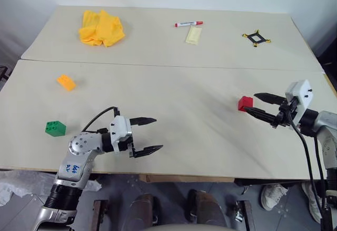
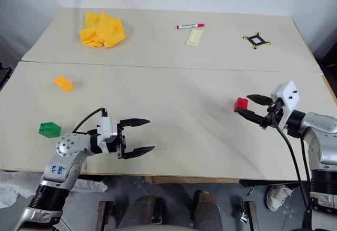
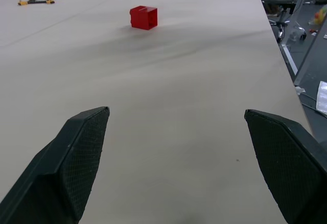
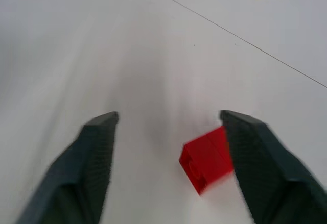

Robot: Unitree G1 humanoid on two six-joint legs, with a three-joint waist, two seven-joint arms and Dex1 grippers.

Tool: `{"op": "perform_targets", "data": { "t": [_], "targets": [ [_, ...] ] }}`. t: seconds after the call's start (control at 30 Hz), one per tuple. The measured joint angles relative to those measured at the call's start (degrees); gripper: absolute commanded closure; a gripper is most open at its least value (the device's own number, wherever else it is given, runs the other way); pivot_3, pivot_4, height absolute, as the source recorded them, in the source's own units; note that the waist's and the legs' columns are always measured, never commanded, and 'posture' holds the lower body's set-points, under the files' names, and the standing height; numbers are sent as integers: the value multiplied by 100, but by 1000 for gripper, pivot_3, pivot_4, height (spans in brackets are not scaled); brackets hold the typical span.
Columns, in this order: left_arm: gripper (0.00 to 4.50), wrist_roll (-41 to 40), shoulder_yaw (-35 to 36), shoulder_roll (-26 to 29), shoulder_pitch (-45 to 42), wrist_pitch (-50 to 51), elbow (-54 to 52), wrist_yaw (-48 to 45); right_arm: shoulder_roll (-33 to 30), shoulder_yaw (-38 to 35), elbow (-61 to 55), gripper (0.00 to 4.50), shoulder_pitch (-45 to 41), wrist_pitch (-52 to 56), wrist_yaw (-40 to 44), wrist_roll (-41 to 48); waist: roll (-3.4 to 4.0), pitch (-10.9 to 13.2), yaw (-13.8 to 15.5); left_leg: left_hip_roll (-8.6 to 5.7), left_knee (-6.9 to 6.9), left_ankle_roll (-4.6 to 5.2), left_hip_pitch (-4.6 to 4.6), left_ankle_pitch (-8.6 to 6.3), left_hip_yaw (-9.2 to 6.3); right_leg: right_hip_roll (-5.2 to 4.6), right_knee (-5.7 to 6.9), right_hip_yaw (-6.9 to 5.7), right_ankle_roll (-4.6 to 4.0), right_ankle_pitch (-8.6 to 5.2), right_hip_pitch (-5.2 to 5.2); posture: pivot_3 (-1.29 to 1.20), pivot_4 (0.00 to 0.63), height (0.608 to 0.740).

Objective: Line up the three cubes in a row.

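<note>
Robotics lab or test room: tabletop manipulation bench.

Two plain pale tables (image 1: 210, 152) butted together against a bare white wall; sparse test props laid out: crumpled yellow cloth (image 1: 101, 28) at 11 o'clock, red-capped marker (image 1: 189, 24) at 12, black-and-yellow square frame (image 1: 256, 38) at 1 o'clock; a person's shoes (image 1: 271, 195) and loose cabling at the near edge, metal frames (image 3: 301, 9) beyond.

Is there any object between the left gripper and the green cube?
No. The bare table lies between the open left gripper and the green cube; the cube sits behind the gripper, beside that arm.
</note>
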Motion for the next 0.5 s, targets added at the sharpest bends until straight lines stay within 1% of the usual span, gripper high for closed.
{"op": "perform_targets", "data": {
  "t": [0.1, 0.2, 0.23, 0.5],
  "targets": [
    [0, 0, -4, 0, -35, -15, 2, -21, 136, 239, 142, 3071, -111, -71, -52, -130, 0, 0, 21, -2, 1, 0, -1, 0, 0, -1, 0, 0, 0, 0, 0, 0, 150, 740],
    [0, 1, -9, 1, -43, -16, 4, -44, 258, 323, 364, 4067, -291, -123, -179, -202, 0, 0, 26, -2, 1, 0, -2, 0, -1, -2, 0, 0, 0, 0, 0, 0, 150, 740],
    [0, 1, -9, 1, -49, -16, 4, -45, 274, 334, 444, 4475, -348, -144, -192, -228, 0, 0, 27, -2, 1, 0, -2, 0, -2, -1, 0, -1, 0, 0, 0, 0, 150, 740],
    [0, 9, -16, 0, -61, -16, 4, -41, 414, 329, 900, 4475, -457, -335, -158, -155, 0, 0, 19, -2, 0, 0, -2, 0, -1, -1, 0, -2, 0, 0, 0, 0, 150, 740]
  ]
}}
